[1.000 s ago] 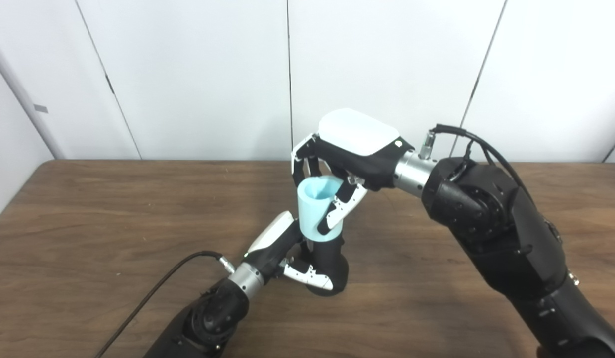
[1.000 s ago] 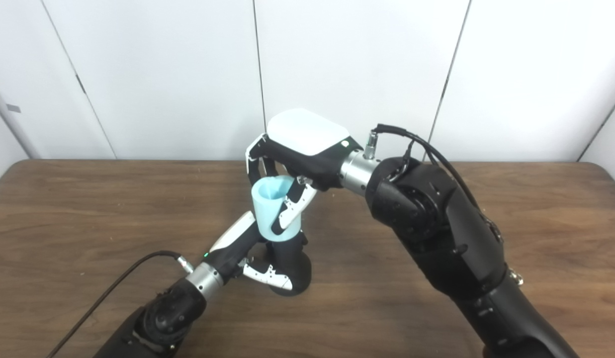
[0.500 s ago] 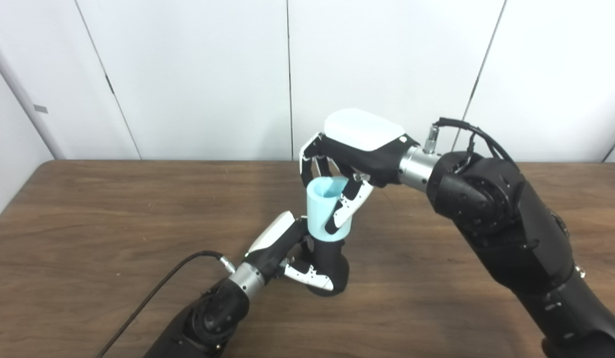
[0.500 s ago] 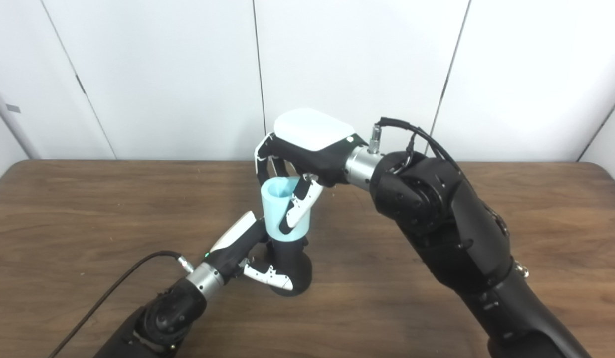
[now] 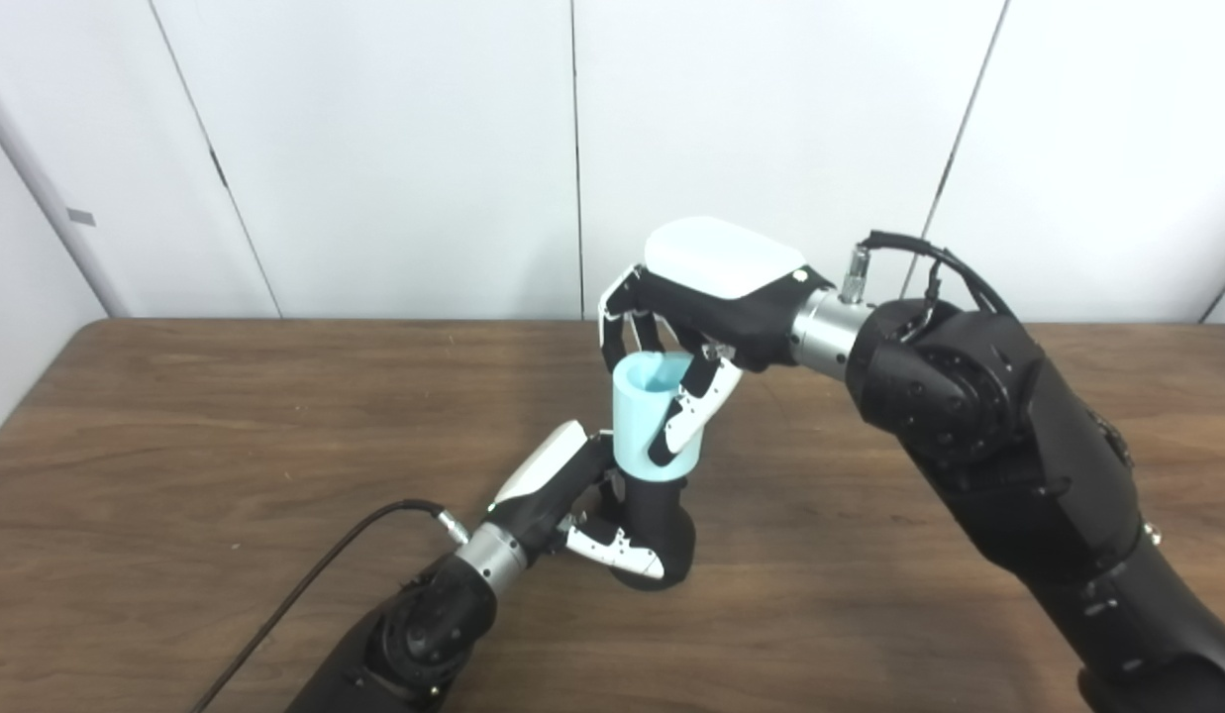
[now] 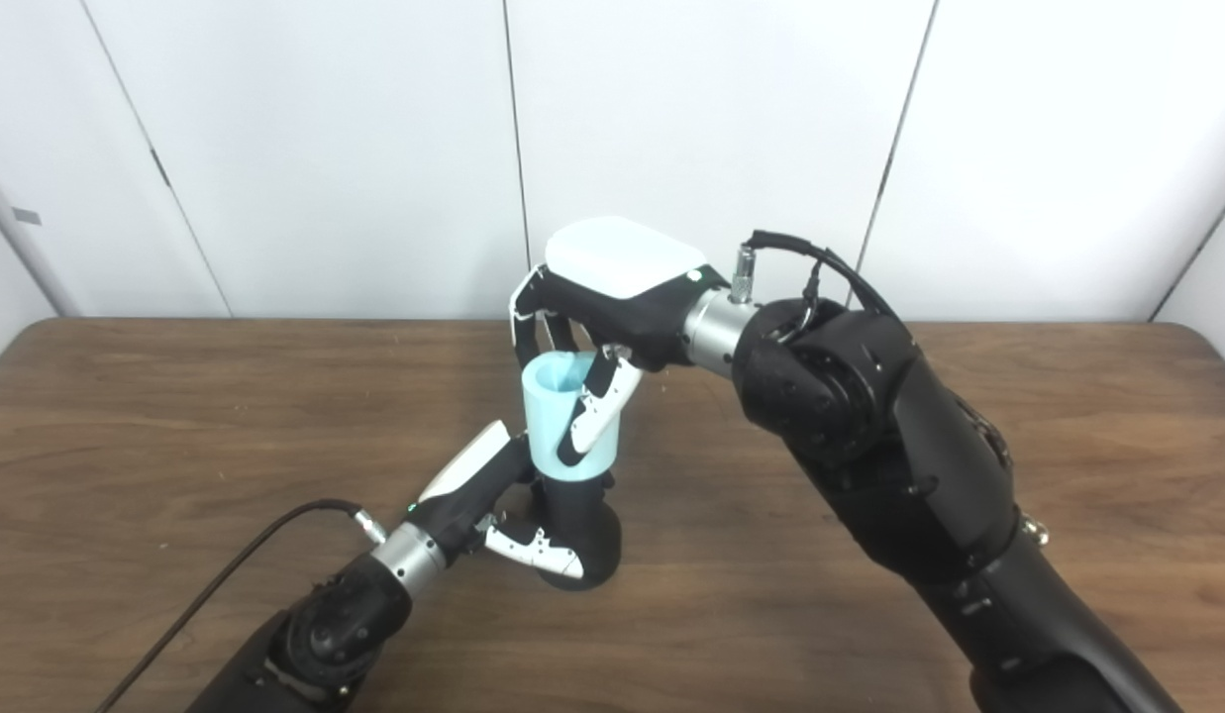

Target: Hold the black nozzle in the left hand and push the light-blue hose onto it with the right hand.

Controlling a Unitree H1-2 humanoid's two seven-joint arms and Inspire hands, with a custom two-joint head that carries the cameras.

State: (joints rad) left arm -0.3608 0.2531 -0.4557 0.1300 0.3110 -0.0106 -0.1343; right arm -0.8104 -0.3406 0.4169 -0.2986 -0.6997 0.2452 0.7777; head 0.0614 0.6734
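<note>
— Hose and nozzle first, but take it from the biggest thing down. What carries everything?

— The brown wooden table [image 5: 176,416] fills the lower part of both views, with white wall panels [image 5: 374,149] behind it. Next in size is the right arm [image 5: 1008,456], black and bulky, coming in from about four o'clock and reaching to the middle of the table. The left arm [image 5: 424,624] is smaller in view, coming up from about seven o'clock, with a black cable [image 5: 305,584] trailing off its wrist toward the bottom edge.

— And the hands?

— The right hand [image 5: 706,307] sits above the hose [image 5: 647,421], its white back upward, fingers [image 5: 693,421] curled down around the light-blue tube, thumb side near and the others behind. It grips the hose firmly. The left hand [image 5: 582,505] is wrapped around the nozzle [image 5: 662,525], fingers closed across its black body low down.

— Where do the two parts stand?

— At the table's centre. The nozzle stands upright with its base on or very near the wood; I cannot tell which. The hose stands directly on top of it, at twelve o'clock, nearly upright, its open mouth facing up and its lower rim meeting the nozzle's neck.
</note>
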